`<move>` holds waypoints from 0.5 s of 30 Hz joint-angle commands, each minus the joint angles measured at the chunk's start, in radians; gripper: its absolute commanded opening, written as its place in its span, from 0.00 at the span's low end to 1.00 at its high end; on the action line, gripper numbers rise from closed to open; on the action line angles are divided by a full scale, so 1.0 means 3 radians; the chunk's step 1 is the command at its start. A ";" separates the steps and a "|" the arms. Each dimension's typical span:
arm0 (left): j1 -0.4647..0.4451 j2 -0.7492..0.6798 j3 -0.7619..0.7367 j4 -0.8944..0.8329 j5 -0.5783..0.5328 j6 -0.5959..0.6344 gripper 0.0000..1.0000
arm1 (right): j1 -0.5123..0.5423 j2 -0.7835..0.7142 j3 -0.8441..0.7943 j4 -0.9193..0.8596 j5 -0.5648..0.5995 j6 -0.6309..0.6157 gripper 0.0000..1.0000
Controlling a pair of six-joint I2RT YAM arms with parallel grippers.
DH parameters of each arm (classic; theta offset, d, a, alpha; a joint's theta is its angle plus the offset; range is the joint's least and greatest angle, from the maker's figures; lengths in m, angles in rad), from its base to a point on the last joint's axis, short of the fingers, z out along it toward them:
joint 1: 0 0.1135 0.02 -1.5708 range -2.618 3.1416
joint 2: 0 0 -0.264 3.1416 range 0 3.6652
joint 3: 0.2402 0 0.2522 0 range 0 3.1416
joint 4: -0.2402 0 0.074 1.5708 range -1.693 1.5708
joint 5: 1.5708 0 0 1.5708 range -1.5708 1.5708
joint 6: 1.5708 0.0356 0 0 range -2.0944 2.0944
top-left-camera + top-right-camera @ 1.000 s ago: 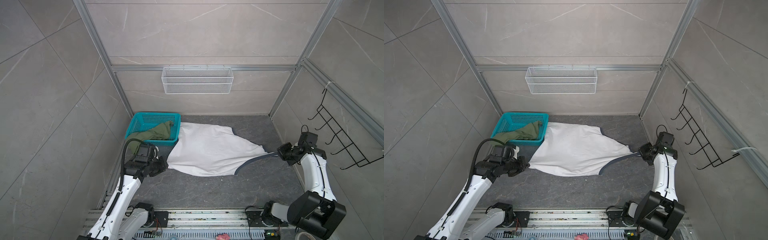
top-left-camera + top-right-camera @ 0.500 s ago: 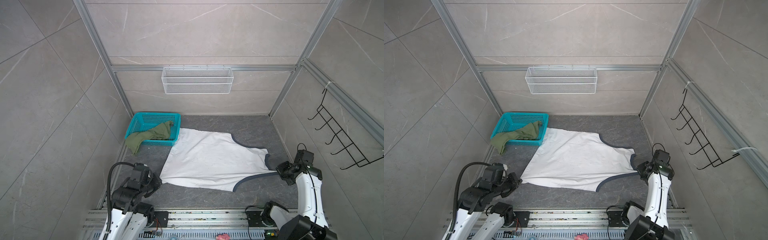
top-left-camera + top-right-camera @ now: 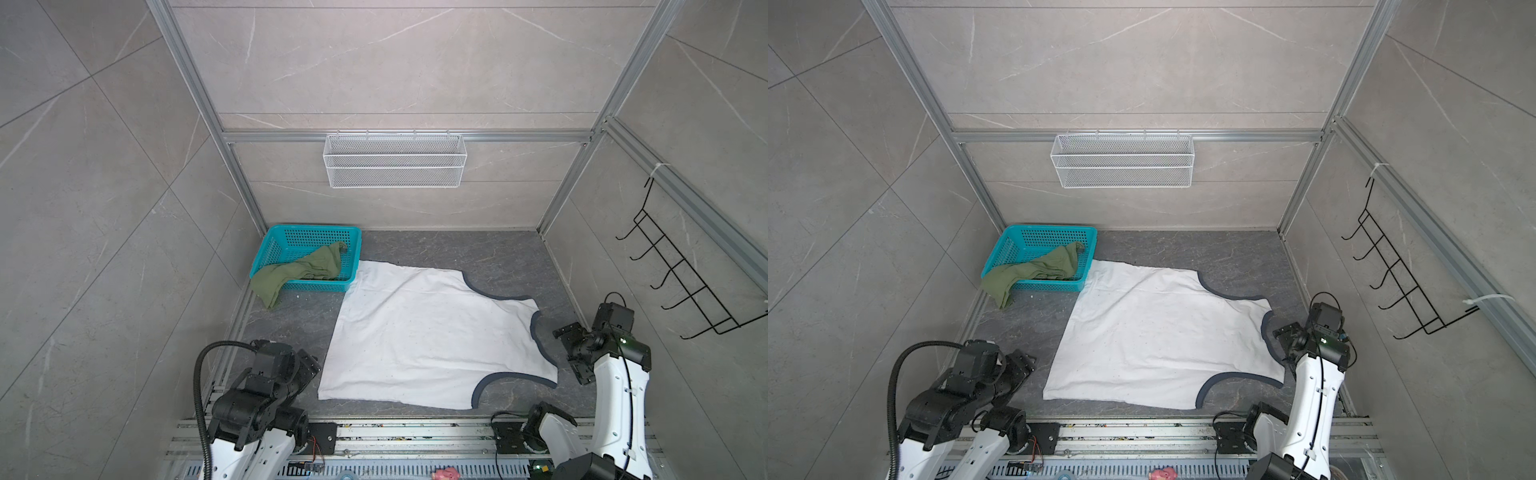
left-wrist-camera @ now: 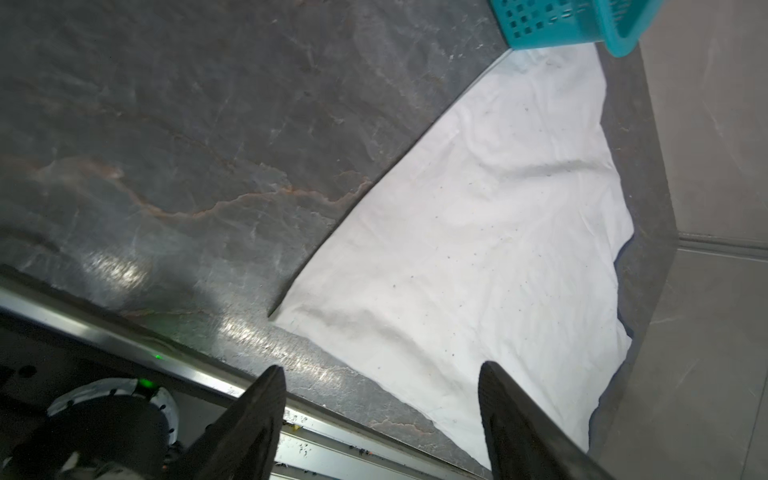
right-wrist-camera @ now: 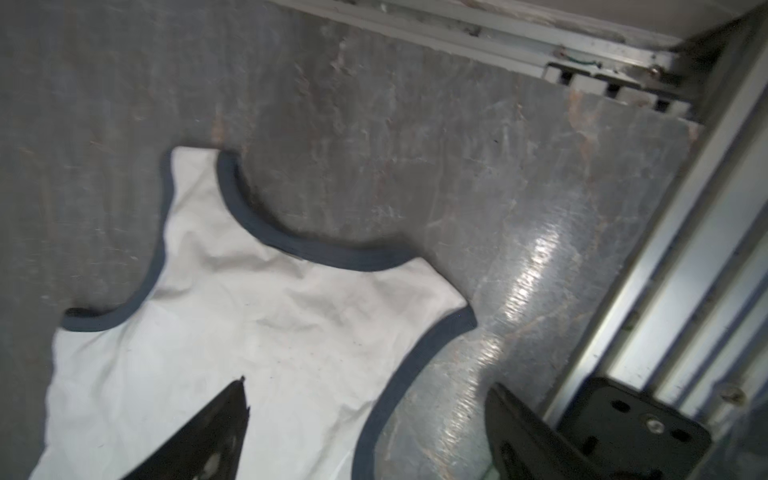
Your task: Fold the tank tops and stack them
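Start w/ the table [image 3: 457, 253]: dark grey, stone-look, walled on three sides.

Next in size, spread flat over most of it: the white tank top [image 3: 432, 336], navy trim, no print showing. Lies hem-to-shoulder left to right, i.e. hem twd the left arm, neck & straps twd the right arm. Near long edge roughly parallel to the front rail [image 3: 415, 432]. Far hem corner just beside the teal basket [image 3: 307, 237] in the back-left corner; touching or not, can't tell.

Draped over that basket's near rim: the olive tank top [image 3: 299, 268], bunched, partly inside, partly hanging out onto the table. Not folded.

Then the left tool [image 4: 380, 365]: jaws apart, nothing between them, well above bare table just off the near hem corner. Likewise the right tool [image 5: 368, 383]: gaping wide, empty, one jaw over white cloth, the other over bare table. Near strap & its armhole trim just ahead of it.

Judged stage: white top laid out, first fold not yet made, olive one not yet started.

Prob. next: a lengthwise fold. Would need the near hem corner for the left tool & the near strap for the right. Both then carried away twd the far edge, across the long axis. Each end nearer its own arm, so no reaching across the middle. Olive one nearer the left arm.
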 commanded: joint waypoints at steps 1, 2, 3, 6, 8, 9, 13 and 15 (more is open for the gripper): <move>-0.0024 0.0621 0.0092 0.0770 0.0508 0.0397 0.75 | 0.0123 0.0198 0.0169 0.0326 -0.0616 -0.0214 0.96; -0.0075 0.0788 0.0079 0.0956 0.0610 0.0425 0.75 | 0.0259 0.0345 0.0216 0.0436 -0.0701 -0.0279 0.96; -0.0180 0.0924 0.0071 0.1124 0.0602 0.0453 0.75 | 0.0417 0.0534 0.0311 0.0472 -0.0688 -0.0338 0.96; -0.0543 0.1332 0.0084 0.1407 0.0413 0.0509 0.76 | 0.0713 0.1099 0.0486 0.0698 -0.0750 -0.0462 0.97; -0.0769 0.1582 0.0033 0.1627 0.0366 0.0514 0.77 | 0.0781 0.1388 0.0536 0.0938 -0.0856 -0.0485 0.97; -0.0858 0.1744 0.0004 0.1744 0.0353 0.0513 0.77 | 0.0818 0.1553 0.0597 0.0999 -0.0824 -0.0497 0.97; -0.1134 0.2169 -0.0134 0.2074 0.0307 0.0444 0.78 | 0.0844 0.2085 0.0815 0.1156 -0.0713 -0.0480 0.96; -0.1203 0.2299 -0.0239 0.2235 0.0317 0.0408 0.78 | 0.0844 0.2384 0.0938 0.1244 -0.0721 -0.0476 0.95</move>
